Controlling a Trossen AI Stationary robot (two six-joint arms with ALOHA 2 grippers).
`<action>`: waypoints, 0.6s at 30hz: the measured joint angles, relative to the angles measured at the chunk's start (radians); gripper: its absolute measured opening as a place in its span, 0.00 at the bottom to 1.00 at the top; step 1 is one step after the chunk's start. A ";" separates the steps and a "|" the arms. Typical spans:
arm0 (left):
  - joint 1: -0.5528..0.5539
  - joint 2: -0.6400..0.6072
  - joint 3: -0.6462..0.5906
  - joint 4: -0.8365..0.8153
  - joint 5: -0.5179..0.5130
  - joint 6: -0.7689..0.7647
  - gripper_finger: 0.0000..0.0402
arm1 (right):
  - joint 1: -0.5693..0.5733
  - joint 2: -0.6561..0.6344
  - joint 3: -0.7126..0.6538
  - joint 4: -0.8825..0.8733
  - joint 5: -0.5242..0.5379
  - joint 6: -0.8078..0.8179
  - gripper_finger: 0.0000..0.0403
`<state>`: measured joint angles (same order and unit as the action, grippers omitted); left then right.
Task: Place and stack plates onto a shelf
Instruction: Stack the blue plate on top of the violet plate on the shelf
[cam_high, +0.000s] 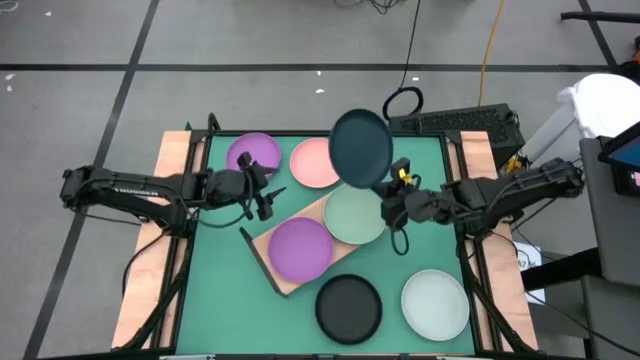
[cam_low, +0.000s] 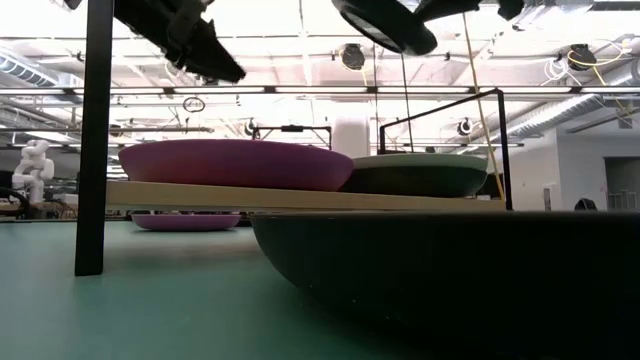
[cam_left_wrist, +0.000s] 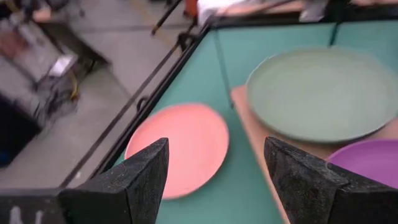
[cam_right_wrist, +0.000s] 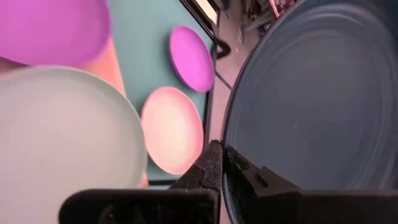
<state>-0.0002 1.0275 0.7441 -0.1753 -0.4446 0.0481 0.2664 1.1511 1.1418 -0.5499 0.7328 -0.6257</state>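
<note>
Two fingers of my right gripper (cam_high: 392, 182) pinched the rim of the dark teal plate (cam_high: 360, 149), which I held tilted in the air, up and away from the pale green plate (cam_high: 355, 215) that lay just below my gripper on the shelf (cam_high: 283, 274). Beyond it on the same board sat a purple plate (cam_high: 298, 249). My left gripper (cam_left_wrist: 214, 180) hovered with fingers spread and nothing between them, just short of a second purple plate (cam_high: 256, 154) and near the pink plate (cam_high: 314, 162), both on the green tabletop (cam_high: 420, 160). By my reckoning the job stood roughly a third done: two plates shelved, one in the air, four left on the table, counting the black plate (cam_high: 349, 307) and the pale mint plate (cam_high: 435, 303) on the near side. In the low view the black plate's wall blocked most of the table, and my arms were cut off at the frame's edge.
</note>
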 joint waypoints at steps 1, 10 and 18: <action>-0.014 0.000 0.000 0.022 0.000 0.018 0.67 | 0.015 0.005 0.000 0.000 0.000 0.010 0.00; -0.167 0.000 0.000 0.241 -0.005 0.192 0.67 | 0.129 0.037 0.001 0.002 -0.084 0.142 0.00; -0.256 0.006 0.062 0.244 -0.046 0.215 0.67 | 0.175 0.089 0.001 0.022 -0.173 0.233 0.00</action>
<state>-0.2563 1.0330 0.8062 0.0690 -0.4903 0.2634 0.4415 1.2404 1.1427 -0.5276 0.5593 -0.3930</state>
